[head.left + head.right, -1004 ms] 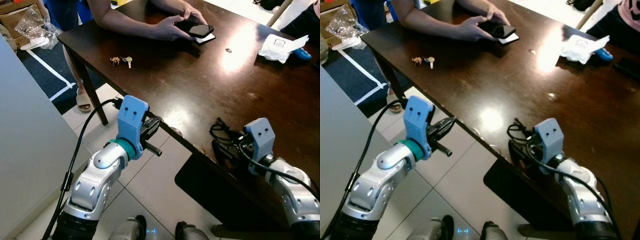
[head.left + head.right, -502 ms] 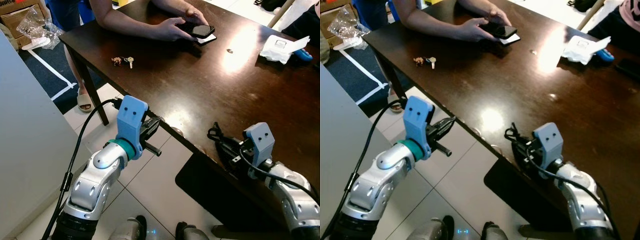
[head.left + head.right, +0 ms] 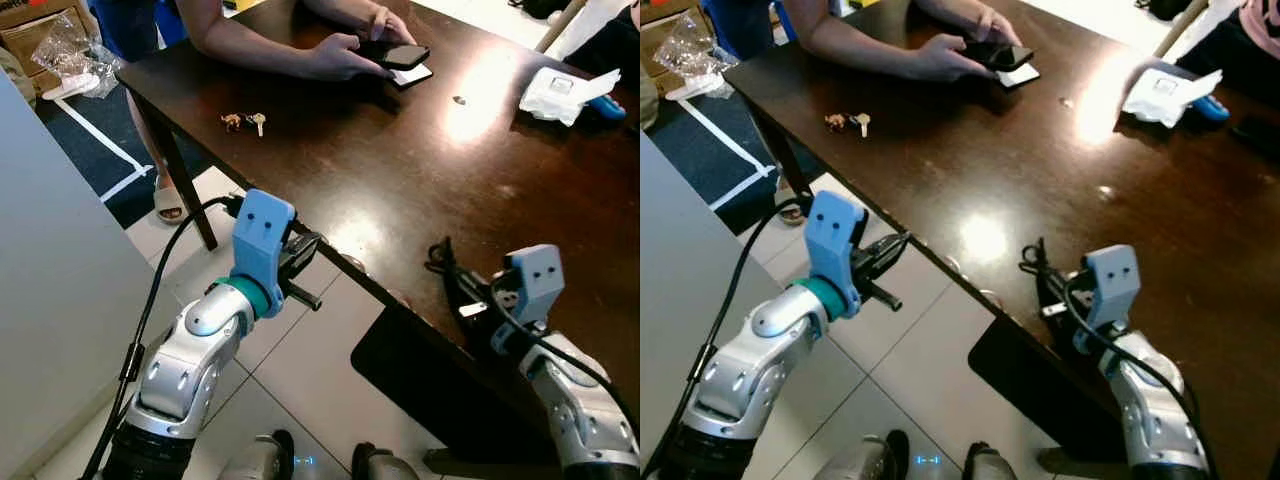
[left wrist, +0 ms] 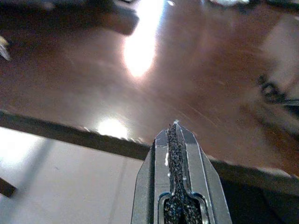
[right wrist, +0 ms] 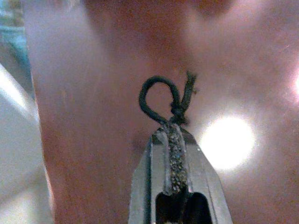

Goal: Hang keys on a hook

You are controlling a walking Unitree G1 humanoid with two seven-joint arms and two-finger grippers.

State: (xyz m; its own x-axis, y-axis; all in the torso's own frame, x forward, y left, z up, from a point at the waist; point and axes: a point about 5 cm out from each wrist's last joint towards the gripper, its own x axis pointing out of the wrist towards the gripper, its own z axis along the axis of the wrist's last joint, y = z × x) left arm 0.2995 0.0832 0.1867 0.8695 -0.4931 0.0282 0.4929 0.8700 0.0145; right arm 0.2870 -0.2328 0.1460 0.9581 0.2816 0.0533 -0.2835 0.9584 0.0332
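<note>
Here, at lower right of the head view, right gripper (image 3: pixel 448 272) pinched tight on a thin black cord loop (image 5: pixel 161 98), knotted and frayed, above the glossy dark wooden table (image 3: pixel 420 170). Lower left: left gripper (image 3: pixel 305 250), rough-padded fingers (image 4: pixel 175 154) pressed together, grasping nothing, just off the table edge. Upper left of the tabletop: small metal keys (image 3: pixel 243 122), well apart from both. Top centre: a person's hand (image 3: pixel 345 55) on a black phone (image 3: pixel 395 55).

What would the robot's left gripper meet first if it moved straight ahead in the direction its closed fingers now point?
Hard to say whether it would meet the near edge of the dark wooden table. The left gripper is shut and pointed toward that edge; depth is unclear, so it might meet the edge or just skim over the tabletop.
</note>
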